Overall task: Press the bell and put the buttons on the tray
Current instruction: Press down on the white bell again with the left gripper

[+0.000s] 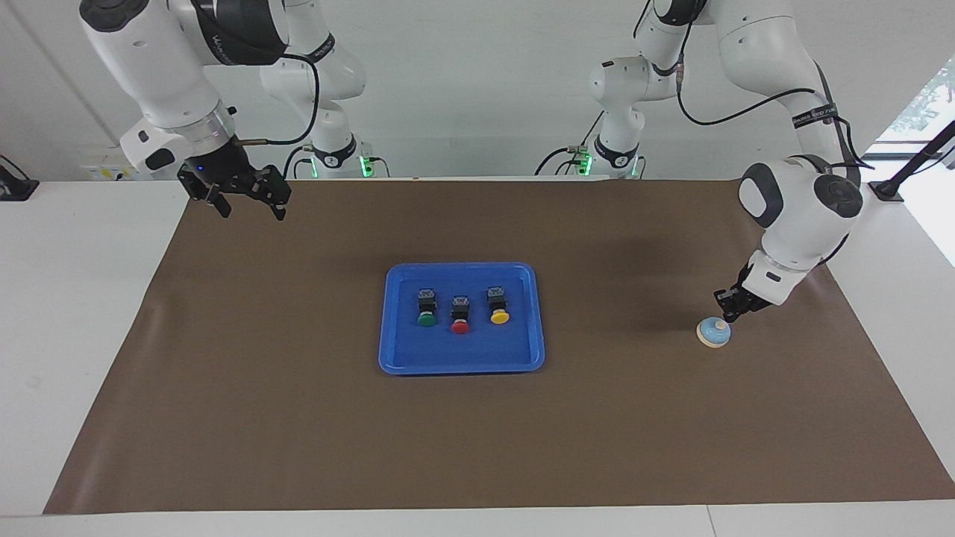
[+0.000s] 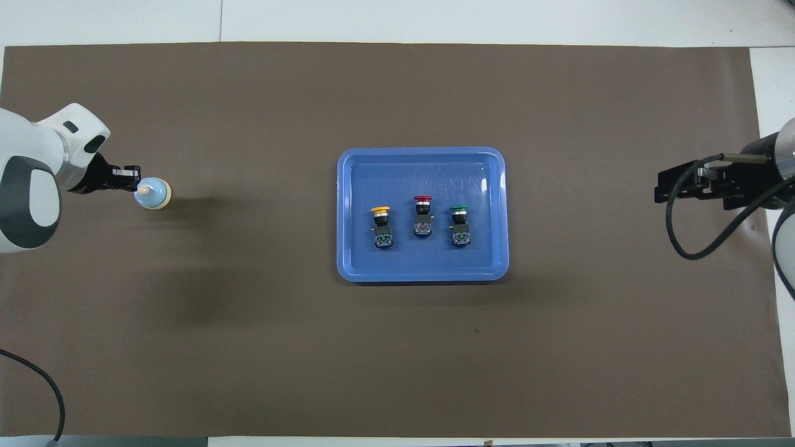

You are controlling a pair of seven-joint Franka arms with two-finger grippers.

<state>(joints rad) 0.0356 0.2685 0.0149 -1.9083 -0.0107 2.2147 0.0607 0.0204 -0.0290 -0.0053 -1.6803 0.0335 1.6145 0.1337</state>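
buttons: green button (image 1: 426, 318), red button (image 1: 460, 326), yellow button (image 1: 500, 316) lie in tray (image 1: 462, 363). step in hand: bell. left gripper (image 1: 727, 307), fingers look closed, bell (image 1: 714, 333) just below fingertips; contact unclear. next: short straight push onto knob. right gripper (image 1: 245, 198) open, waits.

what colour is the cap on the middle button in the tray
Red: the middle button in the tray, clearest in the overhead view.

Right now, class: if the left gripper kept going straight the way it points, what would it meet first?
The bell. The left gripper hangs low, angled down at the bell's knob, with nothing between them. Whether it already touches the knob is hard to tell.
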